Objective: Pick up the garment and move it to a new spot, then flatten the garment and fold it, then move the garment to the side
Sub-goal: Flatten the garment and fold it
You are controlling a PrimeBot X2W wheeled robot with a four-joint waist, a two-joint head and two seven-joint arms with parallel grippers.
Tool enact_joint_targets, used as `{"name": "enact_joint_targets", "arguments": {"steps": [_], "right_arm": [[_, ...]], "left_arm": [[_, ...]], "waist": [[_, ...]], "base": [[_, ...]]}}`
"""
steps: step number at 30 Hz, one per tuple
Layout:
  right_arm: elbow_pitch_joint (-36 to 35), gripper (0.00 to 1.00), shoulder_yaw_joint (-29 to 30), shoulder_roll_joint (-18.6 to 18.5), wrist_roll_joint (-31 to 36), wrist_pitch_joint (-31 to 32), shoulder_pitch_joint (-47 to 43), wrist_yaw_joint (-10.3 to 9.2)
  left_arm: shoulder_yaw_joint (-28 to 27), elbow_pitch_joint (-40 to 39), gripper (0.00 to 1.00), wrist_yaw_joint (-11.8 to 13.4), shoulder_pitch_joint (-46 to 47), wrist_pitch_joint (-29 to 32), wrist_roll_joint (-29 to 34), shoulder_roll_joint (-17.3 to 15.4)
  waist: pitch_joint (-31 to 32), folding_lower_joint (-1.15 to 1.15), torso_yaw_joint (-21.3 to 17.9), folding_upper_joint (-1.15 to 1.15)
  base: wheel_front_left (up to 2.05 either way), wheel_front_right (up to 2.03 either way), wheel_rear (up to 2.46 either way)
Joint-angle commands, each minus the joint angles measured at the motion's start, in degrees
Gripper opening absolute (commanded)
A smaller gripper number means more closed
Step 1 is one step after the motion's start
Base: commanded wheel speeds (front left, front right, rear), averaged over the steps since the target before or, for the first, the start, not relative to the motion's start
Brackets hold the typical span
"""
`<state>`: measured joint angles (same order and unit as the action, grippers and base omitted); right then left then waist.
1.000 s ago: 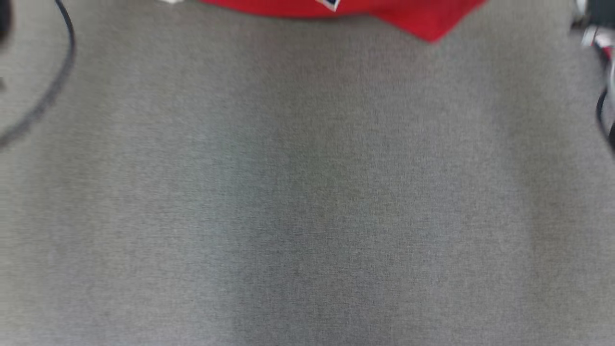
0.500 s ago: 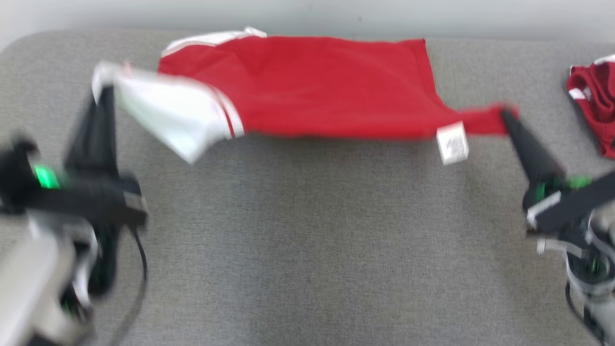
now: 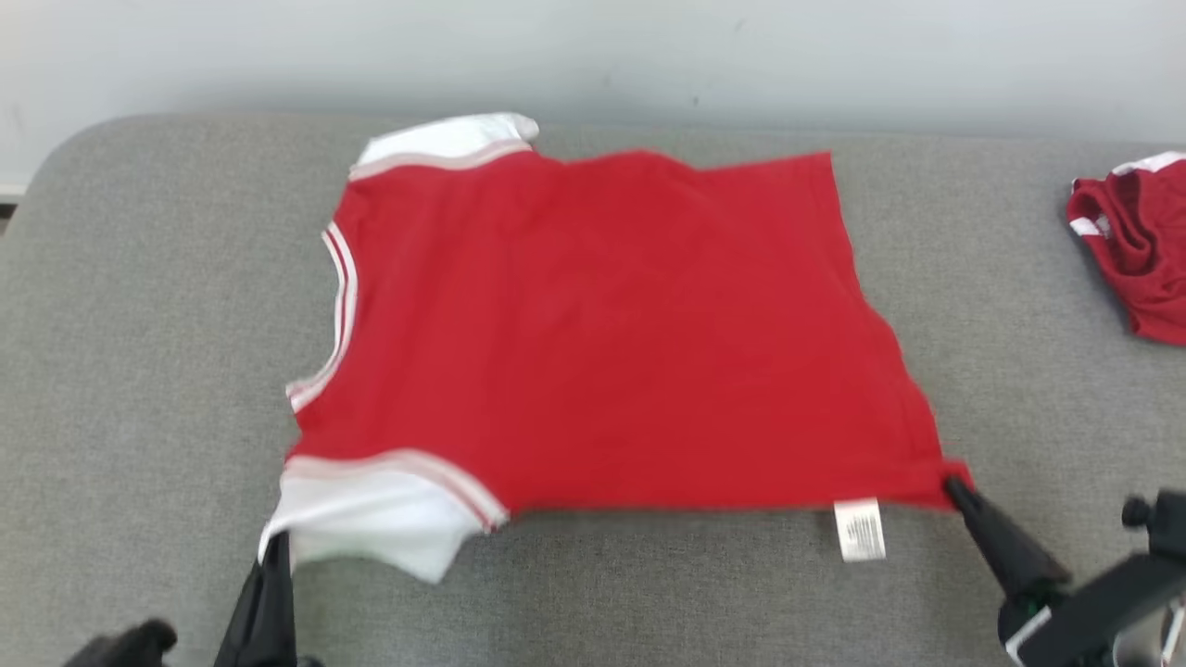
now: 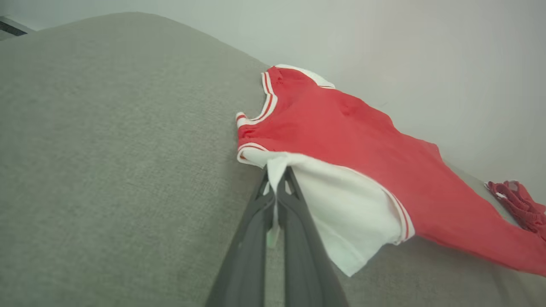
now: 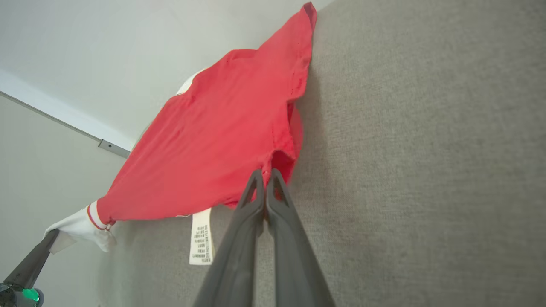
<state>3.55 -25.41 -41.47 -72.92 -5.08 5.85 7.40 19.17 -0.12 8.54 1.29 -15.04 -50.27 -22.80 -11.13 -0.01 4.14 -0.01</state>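
Note:
The garment (image 3: 602, 333) is a red T-shirt with white sleeves, spread over the grey cushioned surface (image 3: 139, 324) with its near edge lifted. My left gripper (image 3: 276, 548) is shut on the white sleeve at the near left corner; the left wrist view shows the white cloth pinched between its fingers (image 4: 275, 179). My right gripper (image 3: 954, 486) is shut on the red hem corner at the near right, and its fingers (image 5: 264, 177) clamp the cloth in the right wrist view. A white care label (image 3: 859, 530) hangs from the near hem.
A second crumpled red garment (image 3: 1130, 245) lies at the far right of the surface. A pale wall (image 3: 593, 56) runs behind the back edge. Bare grey surface lies to the left and in front of the shirt.
The head camera has tilted up, bringing the whole shirt into view. Both grippers have drawn the held corners toward me, and the shirt now lies more spread out.

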Motion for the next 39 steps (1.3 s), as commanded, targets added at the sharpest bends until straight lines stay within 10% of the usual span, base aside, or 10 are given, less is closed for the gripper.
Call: {"name": "enact_joint_targets", "arguments": {"steps": [1,9,22,39], "right_arm": [[0.29,0.00,0.01,-0.30,0.19,-0.62,-1.69,0.11],[1.69,0.00,-0.49,0.46,-0.82,-1.28,-10.53,0.11],[-0.34,0.00,1.40,-0.97,-4.21,0.36,-21.97,0.12],[-6.93,0.00,4.69,3.37,-10.27,0.53,-16.36,0.12]], "left_arm": [[-1.72,0.62,0.00,-0.55,-1.71,-0.11,-0.01,0.96],[-1.78,3.65,0.00,-3.25,-9.67,-0.07,1.88,5.52],[1.64,-0.59,0.00,-1.73,-17.17,4.91,0.82,4.13],[0.55,-0.67,0.00,-5.80,-5.42,4.67,3.39,1.36]], "waist": [[0.86,0.01,-0.20,0.01],[3.53,0.01,0.15,0.01],[5.61,0.01,1.65,0.01],[3.73,0.01,-0.66,0.01]], "base": [[0.00,0.00,0.00],[0.00,0.00,0.00],[0.00,0.00,0.00],[0.00,0.00,0.00]]}}
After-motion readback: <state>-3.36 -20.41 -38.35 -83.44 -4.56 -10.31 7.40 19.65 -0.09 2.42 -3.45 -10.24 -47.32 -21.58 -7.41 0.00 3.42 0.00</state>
